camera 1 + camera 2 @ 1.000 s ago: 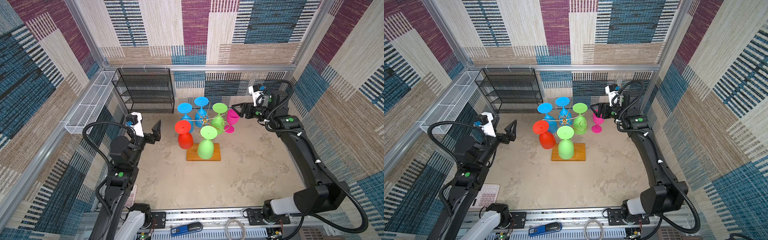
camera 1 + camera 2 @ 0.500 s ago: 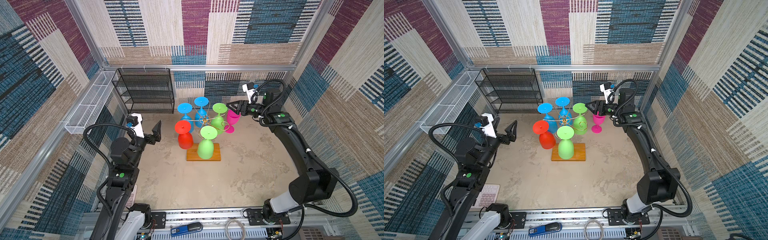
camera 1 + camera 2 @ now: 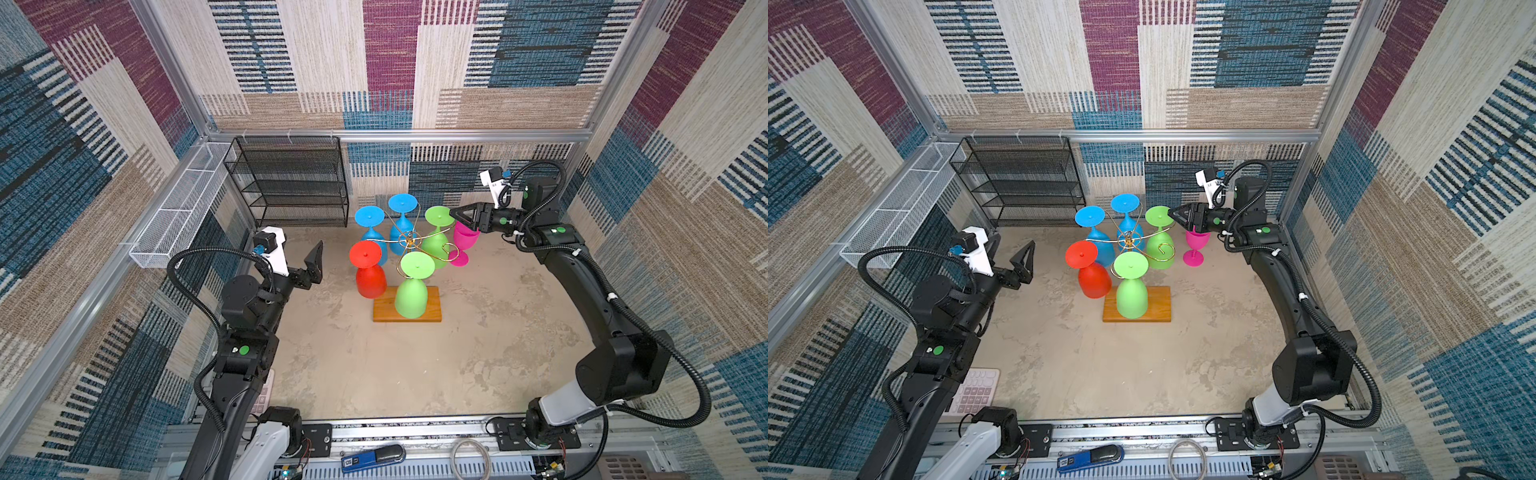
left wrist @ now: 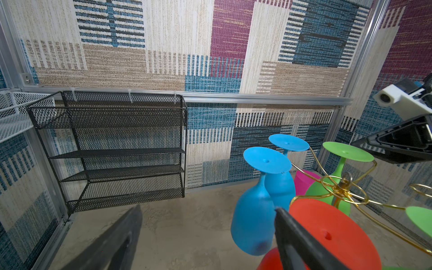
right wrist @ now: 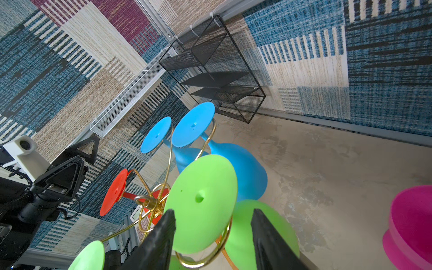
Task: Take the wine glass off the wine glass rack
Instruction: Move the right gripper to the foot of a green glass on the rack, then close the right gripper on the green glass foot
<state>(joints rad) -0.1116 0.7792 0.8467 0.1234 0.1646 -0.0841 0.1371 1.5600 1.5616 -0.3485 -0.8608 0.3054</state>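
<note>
Looks like early days: a pink glass (image 3: 465,239) stands on the desk (image 3: 478,353) beside the rack (image 3: 432,308) toward the right edge, five more hang, and the right gripper (image 3: 457,214) sits half open around the back green glass (image 3: 439,216) foot, gripping nothing, with the left gripper (image 4: 208,210) wide open and empty.

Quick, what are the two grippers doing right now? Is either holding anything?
Left gripper: open, holding nothing.
Right gripper: open, at the foot of a green glass, not gripping it.
</note>
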